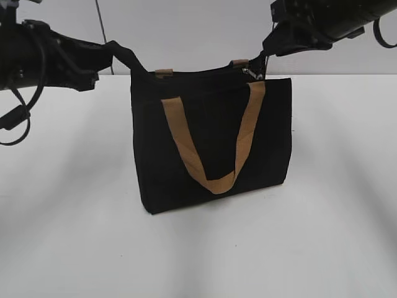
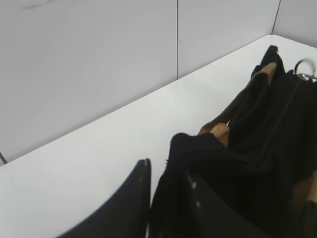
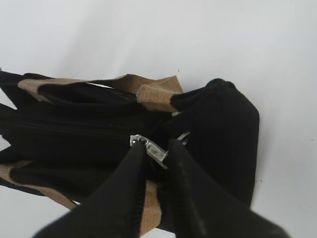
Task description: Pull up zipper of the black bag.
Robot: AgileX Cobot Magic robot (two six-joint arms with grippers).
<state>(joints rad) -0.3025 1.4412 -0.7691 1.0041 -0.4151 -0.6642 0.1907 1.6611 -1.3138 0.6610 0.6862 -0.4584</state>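
Note:
The black bag point(image 1: 211, 143) stands upright on the white table, one tan handle hanging down its front. My left gripper point(image 1: 124, 53) is shut on the bag's top left corner; in the left wrist view the jaws point(image 2: 166, 168) pinch black fabric of the bag point(image 2: 267, 129). My right gripper point(image 1: 257, 67) is at the top right of the bag. In the right wrist view its jaws point(image 3: 157, 148) are shut on the silver zipper pull point(image 3: 159, 152). The zipper point(image 3: 74, 128) runs left from there along the bag's top point(image 3: 218, 124).
The white table point(image 1: 68, 205) spreads around the bag on all sides. A grey panelled wall point(image 1: 186, 31) stands close behind the bag. A loose black cable loop point(image 1: 12, 118) hangs from my left arm at the far left.

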